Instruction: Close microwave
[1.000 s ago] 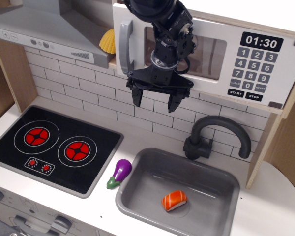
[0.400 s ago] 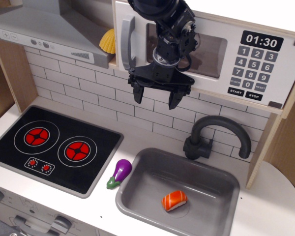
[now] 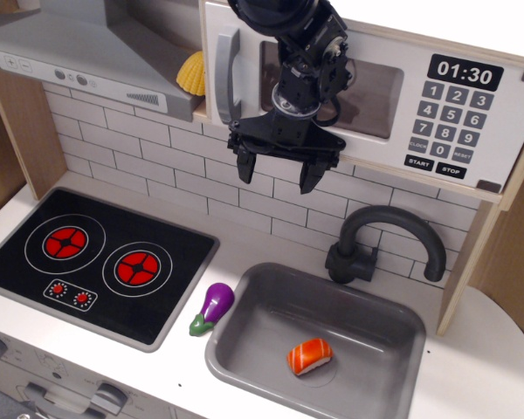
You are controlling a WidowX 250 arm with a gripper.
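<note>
The white toy microwave sits at the top right, with a black keypad and a 01:30 display. Its wide door with the clear window looks nearly flush with the body. The grey vertical bar handle is at the door's left edge. My black gripper hangs in front of the door's lower left part, right of the handle, fingers pointing down. It is open and holds nothing. The arm hides part of the window.
A grey range hood is at the top left, with a yellow shell beside it. Below are a black stove, a purple eggplant, a grey sink holding a salmon sushi piece, and a black faucet.
The door has swung slightly further towards the microwave body. My gripper has moved a little up and towards the door over the second; it has not moved since 0.4 s ago.
</note>
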